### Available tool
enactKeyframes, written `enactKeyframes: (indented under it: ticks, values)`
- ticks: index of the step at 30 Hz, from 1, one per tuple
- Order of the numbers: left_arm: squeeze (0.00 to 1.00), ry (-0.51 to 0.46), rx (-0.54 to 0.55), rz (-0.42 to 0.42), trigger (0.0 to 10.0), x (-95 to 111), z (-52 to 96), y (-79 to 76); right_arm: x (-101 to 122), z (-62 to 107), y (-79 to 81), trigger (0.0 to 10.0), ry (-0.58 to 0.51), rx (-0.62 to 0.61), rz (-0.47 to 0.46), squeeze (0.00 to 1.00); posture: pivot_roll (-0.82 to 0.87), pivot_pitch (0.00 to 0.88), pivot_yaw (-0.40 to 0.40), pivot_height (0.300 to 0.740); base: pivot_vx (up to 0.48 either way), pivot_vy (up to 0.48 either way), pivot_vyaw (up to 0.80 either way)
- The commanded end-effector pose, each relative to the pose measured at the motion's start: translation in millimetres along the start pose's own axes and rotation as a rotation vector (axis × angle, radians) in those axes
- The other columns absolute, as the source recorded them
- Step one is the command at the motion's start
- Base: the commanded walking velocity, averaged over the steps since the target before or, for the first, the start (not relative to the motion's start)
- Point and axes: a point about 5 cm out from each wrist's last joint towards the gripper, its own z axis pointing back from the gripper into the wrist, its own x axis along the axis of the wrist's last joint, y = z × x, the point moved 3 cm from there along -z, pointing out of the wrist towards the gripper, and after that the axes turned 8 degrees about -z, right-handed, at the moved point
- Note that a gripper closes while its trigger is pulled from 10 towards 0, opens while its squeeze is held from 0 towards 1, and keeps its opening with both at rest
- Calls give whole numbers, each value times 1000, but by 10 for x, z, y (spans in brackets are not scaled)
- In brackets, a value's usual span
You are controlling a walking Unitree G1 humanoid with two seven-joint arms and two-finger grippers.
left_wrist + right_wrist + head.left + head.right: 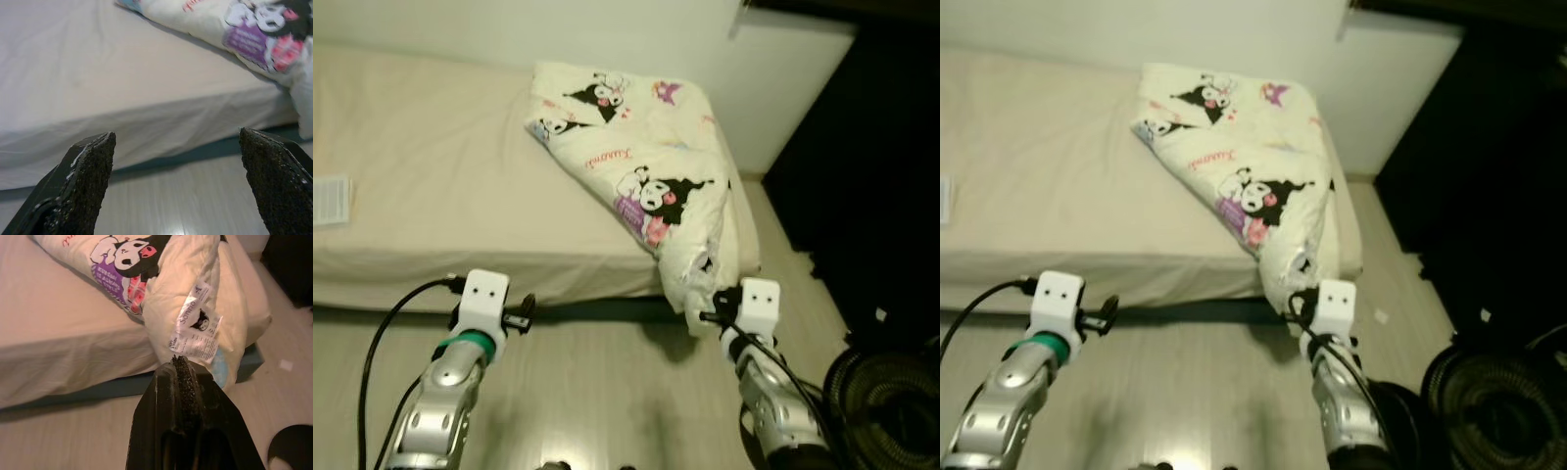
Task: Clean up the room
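My right claw [182, 363] is pressed together just below the hanging corner of the printed duvet [636, 147], right by its care label [195, 335]. Whether any fabric is actually caught between the tips I can't make out. My left claw [181, 176] is spread wide, holding nothing, over the floor [597, 392] just off the bed's [431, 176] front edge.

The risks as I judge them: if I've only nipped the label or a thin fold, a pull could slip free or strain the stitching. Drag too low and the corner sweeps the floor. There's also a black electric fan on the floor near my right arm, something to snag on if I step back.

The duvet is puffy and soft, cream with cartoon characters in black, purple and pink, bunched diagonally at the bed's far right corner and spilling over the front edge. The bed sheet is smooth, beige, faintly wrinkled. The floor is pale, glossy wood-look plank.
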Motion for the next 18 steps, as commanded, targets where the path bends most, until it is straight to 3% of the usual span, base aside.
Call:
enactKeyframes:
  ticks: [1,4,8,11,13,18]
  values:
    - [0,49,-10,-2,10000,-168,35,-28,-91,52,-84,10000,13,-29,-25,0,156,47,-47,740,0,0,0]
    - [0,64,-8,-5,10000,-241,53,-16,-115,68,-60,10000,15,-19,-10,0,156,47,-47,740,0,0,0]
    - [0,90,7,16,10000,-398,96,-37,-170,120,-146,10000,22,-47,-24,0,132,37,-51,740,0,0,0]
    - [0,91,8,16,10000,-406,96,-38,-176,122,-152,10000,24,-49,-24,0,132,37,-51,740,0,0,0]
    - [0,106,-2,19,10000,-473,95,-97,-371,161,-203,10000,103,-77,46,0,118,8,-53,740,0,0,0]
    - [0,95,-23,13,10000,-442,55,-204,-457,198,-224,10000,122,-89,92,0,104,0,-48,740,0,0,0]
